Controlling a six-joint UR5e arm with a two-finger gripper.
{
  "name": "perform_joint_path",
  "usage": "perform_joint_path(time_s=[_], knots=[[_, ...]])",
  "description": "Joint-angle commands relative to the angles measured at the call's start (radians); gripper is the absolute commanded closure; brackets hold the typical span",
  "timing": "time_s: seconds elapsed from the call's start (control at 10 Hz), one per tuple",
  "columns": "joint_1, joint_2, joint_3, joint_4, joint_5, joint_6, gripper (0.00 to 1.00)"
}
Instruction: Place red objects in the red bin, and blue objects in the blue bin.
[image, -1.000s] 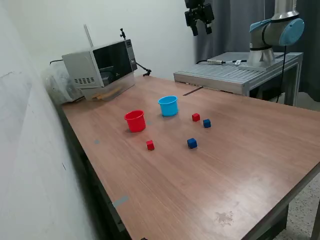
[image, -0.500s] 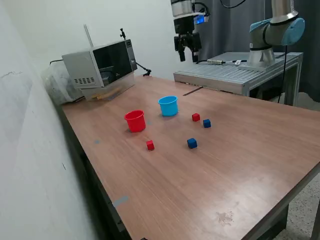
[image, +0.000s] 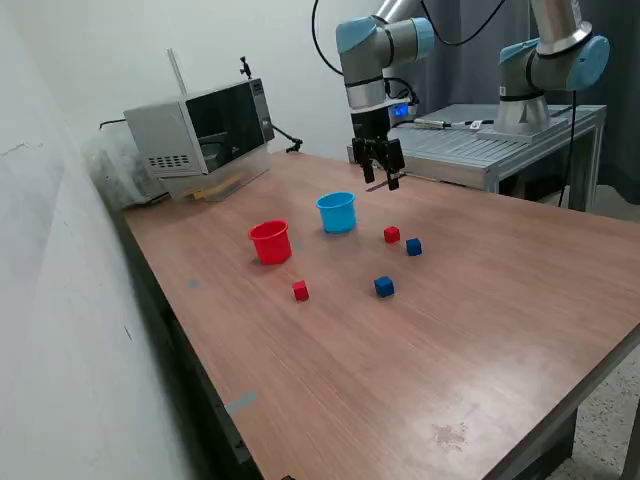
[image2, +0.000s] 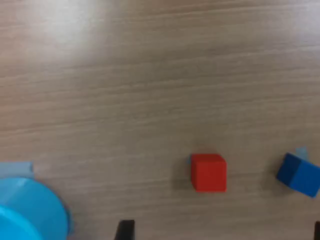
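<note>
While poised above the table (image: 480, 300), gripper (image: 381, 180) apart and empty, over a red cube (image: 392, 235) beside the blue bin (image: 337, 212).

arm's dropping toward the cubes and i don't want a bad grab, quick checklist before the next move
1. Gripper open and empty: ok.
2. Red cube nearest the gripper sits free on the table: ok.
3. Gap between that cube and the neighbouring blue cube: ok, apart.
4. Red cup upright, mouth open: ok.
5. Light blue cup upright: ok.
6. Gripper centred over the red cube: cannot tell.
</note>
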Motion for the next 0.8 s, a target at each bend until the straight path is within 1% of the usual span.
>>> perform_joint_path(time_s=[0.0,0.1,0.3,0.4,0.7], knots=[[0.016,0.057,0.005,-0.038,-0.001,0.000,0.00],[0.028,0.088,0.002,-0.045,-0.002,0.000,0.00],[0.031,0.138,-0.003,-0.082,-0.003,-0.002,0.00],[0.031,0.164,-0.004,-0.082,-0.003,-0.002,0.00],[0.028,0.195,-0.004,-0.088,-0.003,-0.002,0.00]])
